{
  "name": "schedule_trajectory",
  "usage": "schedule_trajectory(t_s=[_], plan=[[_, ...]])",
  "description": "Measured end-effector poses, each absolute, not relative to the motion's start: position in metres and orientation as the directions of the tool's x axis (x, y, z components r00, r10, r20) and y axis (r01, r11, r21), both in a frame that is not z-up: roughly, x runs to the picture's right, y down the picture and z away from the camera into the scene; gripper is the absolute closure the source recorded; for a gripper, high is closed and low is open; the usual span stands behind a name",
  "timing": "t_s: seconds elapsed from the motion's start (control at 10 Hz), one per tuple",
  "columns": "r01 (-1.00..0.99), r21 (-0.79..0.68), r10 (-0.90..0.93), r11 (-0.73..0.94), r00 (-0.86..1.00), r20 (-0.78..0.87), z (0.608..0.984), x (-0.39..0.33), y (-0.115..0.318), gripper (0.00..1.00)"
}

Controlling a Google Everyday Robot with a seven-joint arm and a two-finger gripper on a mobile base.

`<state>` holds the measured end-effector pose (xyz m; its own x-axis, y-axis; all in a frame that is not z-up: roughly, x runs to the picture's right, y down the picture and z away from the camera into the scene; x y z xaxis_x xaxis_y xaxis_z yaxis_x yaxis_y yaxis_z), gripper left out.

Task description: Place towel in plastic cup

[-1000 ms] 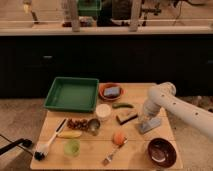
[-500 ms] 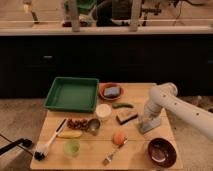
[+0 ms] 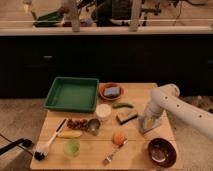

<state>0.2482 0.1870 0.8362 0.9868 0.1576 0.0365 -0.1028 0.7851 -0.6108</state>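
at right of table point(image 3: 136, 148) | jaws down at towel point(image 3: 146, 128) | opening: cannot tell

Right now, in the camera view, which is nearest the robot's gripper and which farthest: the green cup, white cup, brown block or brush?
The gripper is down at the right side of the table.
1. Brown block, just to its left.
2. White cup, middle of the table.
3. Green cup, front left.
4. Brush, far front-left corner.

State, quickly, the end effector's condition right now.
End effector: down at the right side of the light wooden table; open, closed or holding cannot be told.
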Motion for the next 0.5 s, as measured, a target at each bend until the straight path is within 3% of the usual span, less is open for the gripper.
schedule_trajectory(t_s=[0.5], plan=[[-0.102, -0.621, 0.160, 0.777, 0.986, 0.039, 0.8402, 0.2557, 0.1910, 0.20]])
